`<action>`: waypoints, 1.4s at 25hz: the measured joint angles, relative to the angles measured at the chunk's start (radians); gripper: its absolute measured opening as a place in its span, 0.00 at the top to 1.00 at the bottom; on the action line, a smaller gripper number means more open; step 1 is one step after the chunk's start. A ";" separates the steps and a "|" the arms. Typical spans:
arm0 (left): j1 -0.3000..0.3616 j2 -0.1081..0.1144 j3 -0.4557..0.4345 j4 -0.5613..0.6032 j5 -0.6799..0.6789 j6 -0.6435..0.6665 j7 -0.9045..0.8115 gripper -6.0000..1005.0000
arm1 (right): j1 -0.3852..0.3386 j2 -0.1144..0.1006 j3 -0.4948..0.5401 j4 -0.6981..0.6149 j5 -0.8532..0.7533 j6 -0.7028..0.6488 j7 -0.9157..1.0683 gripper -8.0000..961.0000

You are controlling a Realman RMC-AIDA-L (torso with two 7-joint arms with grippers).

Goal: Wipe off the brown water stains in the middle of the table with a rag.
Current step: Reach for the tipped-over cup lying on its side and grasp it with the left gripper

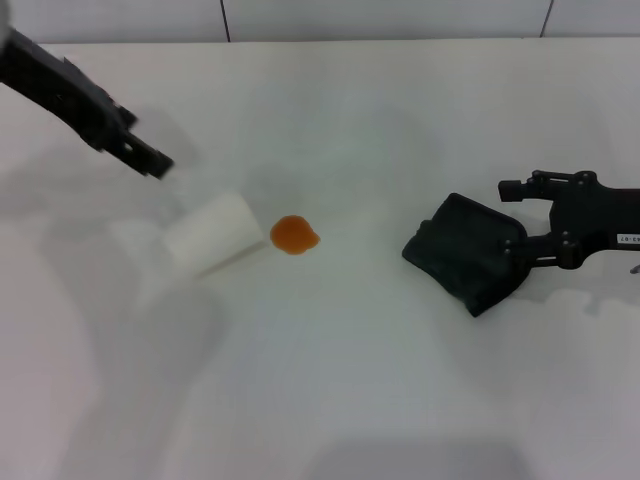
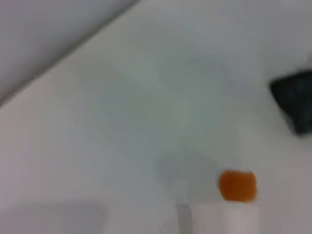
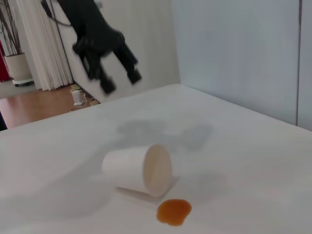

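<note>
The stain (image 1: 294, 235) on the table (image 1: 330, 380) is unwiped. Right of it, the right gripper (image 1: 515, 250) seemingly grips the rag (image 1: 463, 250); beyond the stain, the left gripper's (image 1: 158, 162) fingers are spread.

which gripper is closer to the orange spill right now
Left, narrowly. The left gripper hangs above the table, up and left of the brown water stains; the right gripper sits farther right, at the rag.
</note>
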 joint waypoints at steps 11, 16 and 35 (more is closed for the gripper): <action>0.041 -0.039 -0.002 0.099 0.005 -0.019 0.046 0.17 | -0.003 0.000 0.002 0.005 0.002 0.001 -0.002 0.12; 0.059 -0.037 -0.002 0.093 0.003 -0.032 0.038 0.17 | -0.003 0.001 0.002 0.007 0.002 0.002 -0.002 0.12; 0.105 -0.040 -0.002 0.190 0.012 -0.153 0.018 0.17 | -0.003 0.003 0.002 0.011 0.002 0.005 -0.003 0.12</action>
